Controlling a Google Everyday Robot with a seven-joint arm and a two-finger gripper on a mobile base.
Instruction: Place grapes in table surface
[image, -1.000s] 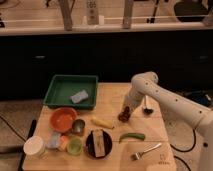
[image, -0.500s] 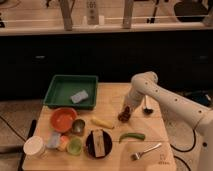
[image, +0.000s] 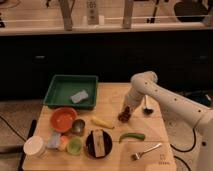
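1 raised camera faces the table surface (image: 112, 95) from its near side, gripper (image: 127, 111) mid-frame.

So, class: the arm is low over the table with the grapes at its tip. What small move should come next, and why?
Probably open the jaws and let go. The gripper is down by the grapes, which appear to rest on bare table surface, apart from the yellow piece and green pepper.

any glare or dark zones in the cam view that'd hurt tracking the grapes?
Camera view: soft overall; table surface evenly lit, no glare; the band behind it is very dark. Grapes read dark against the wood, right under the gripper.
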